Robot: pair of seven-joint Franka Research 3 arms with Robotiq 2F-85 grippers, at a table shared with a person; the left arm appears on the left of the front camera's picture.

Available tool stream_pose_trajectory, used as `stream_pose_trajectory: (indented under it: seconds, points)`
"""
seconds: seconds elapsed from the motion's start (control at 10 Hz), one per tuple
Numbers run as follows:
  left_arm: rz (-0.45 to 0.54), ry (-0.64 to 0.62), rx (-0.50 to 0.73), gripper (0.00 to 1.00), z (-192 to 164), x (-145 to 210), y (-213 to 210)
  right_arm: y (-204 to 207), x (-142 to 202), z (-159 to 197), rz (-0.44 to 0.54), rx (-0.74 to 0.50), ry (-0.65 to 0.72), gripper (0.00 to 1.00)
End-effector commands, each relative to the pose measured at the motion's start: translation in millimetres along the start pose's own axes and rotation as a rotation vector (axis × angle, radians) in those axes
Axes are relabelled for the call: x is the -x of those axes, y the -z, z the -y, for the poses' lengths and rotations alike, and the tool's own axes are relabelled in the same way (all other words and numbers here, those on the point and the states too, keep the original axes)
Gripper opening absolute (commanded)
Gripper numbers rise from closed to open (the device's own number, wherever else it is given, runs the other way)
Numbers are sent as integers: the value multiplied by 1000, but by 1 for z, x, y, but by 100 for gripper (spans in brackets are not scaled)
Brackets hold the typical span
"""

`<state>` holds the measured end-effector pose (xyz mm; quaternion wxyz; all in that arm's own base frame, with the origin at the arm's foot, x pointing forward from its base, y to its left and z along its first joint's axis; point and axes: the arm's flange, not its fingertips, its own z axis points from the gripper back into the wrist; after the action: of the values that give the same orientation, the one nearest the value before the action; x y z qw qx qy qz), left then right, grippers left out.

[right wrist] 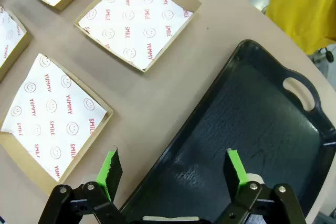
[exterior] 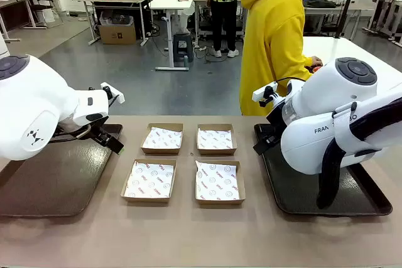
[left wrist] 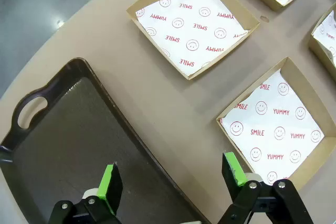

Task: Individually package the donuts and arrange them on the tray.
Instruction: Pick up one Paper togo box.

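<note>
A wide tan surface (exterior: 188, 236) fills the lower half of my front view. The white left arm (exterior: 31, 108) bulks in from the left edge, and the white right arm (exterior: 333, 117) from the right edge; both hang low over the surface.

Across the surface, at its far right side, stands a person in a yellow hooded top (exterior: 270, 36), turned sideways.

A brown tray (exterior: 50, 180) with a cut-out handle lies flat under the left arm. A black tray (exterior: 301, 192) of the same shape lies flat under the right arm. The two trays are well apart, one at each end of the surface.

Between the trays sit four shallow cardboard boxes in two rows of two: far left box (exterior: 162, 138), far right box (exterior: 215, 139), near left box (exterior: 149, 180) and near right box (exterior: 218, 181). Each is lined with white paper printed with red smiley faces and the words SMILE and YUMMY.

The left pincer (left wrist: 170, 174) is released, its green pads spread wide. It straddles the inner rim of the brown tray, just beside one lined box, gripping nothing.

The right pincer (right wrist: 172, 163) is released too, pads spread wide. It straddles the inner rim of the black tray, near another lined box, gripping nothing.

Where the donuts are, I cannot tell.
</note>
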<state>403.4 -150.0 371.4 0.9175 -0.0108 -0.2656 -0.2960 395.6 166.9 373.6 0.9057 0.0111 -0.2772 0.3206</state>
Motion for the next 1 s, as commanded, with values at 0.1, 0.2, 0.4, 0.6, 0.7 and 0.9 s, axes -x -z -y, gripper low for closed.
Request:
stream_pose_trajectory:
  seconds: [0.1, 0.2, 0.4, 0.6, 0.7, 0.9]
  points:
    - [0, 0, 0, 100, 0, 0, 0, 0, 0, 0, 0, 0, 0, 100]
    - [0, 0, 0, 100, 0, 0, 0, 0, 0, 0, 0, 0, 0, 100]
    - [0, 0, 0, 100, 0, 0, 0, 0, 0, 0, 0, 0, 0, 100]
    - [0, 0, 0, 100, 0, 0, 0, 0, 0, 0, 0, 0, 0, 100]
    - [0, 0, 0, 100, 0, 0, 0, 0, 0, 0, 0, 0, 0, 100]
    - [0, 0, 0, 100, 0, 0, 0, 0, 0, 0, 0, 0, 0, 100]
